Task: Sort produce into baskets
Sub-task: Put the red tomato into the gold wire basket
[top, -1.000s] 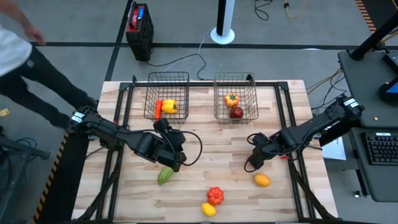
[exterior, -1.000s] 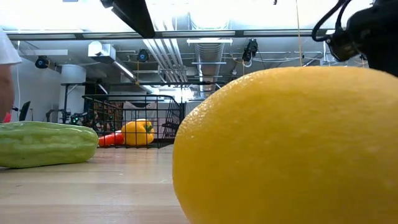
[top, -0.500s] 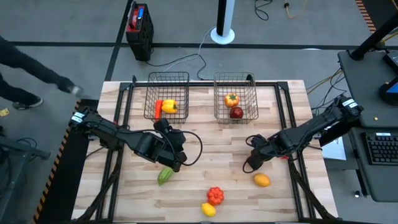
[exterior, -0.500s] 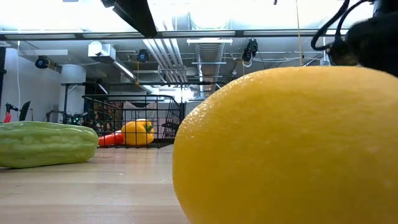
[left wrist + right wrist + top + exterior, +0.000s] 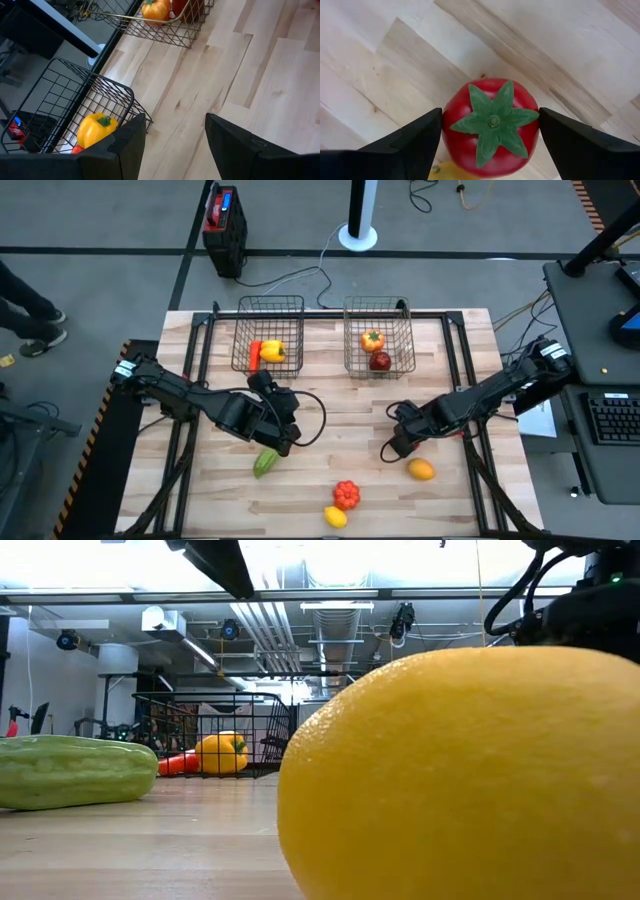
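High view first: left claw (image 5: pixel 279 443) hangs over the wooden surface (image 5: pixel 330 405) just beside the green cucumber (image 5: pixel 265 462), not on it. The right claw (image 5: pixel 391 450) sits low near the middle, with a yellow-orange fruit (image 5: pixel 422 470) just beside it and a red ribbed vegetable a bit further toward the front edge; a lemon (image 5: pixel 335 517) lies right next to the ribbed vegetable. The left basket (image 5: pixel 268 308) has a yellow pepper (image 5: pixel 272 351) and a carrot (image 5: pixel 255 354) in it, and the right basket (image 5: pixel 378 307) has an orange fruit with a green top (image 5: pixel 372 339) and a dark red apple (image 5: pixel 380 361). In the low view the lemon (image 5: pixel 450 770) fills most of the shot, the cucumber (image 5: pixel 70 772) lies off to one side, and the pepper (image 5: pixel 220 753) and carrot (image 5: pixel 178 763) sit in the mesh basket (image 5: pixel 200 705) behind. In the left wrist view the claw (image 5: pixel 176 120) is released with nothing in it, looking at bare wood and both baskets. In the right wrist view the claw (image 5: pixel 490 112) is spread wide with the tomato (image 5: pixel 490 145) framed between its fingers (image 5: pixel 415 145), not gripped.
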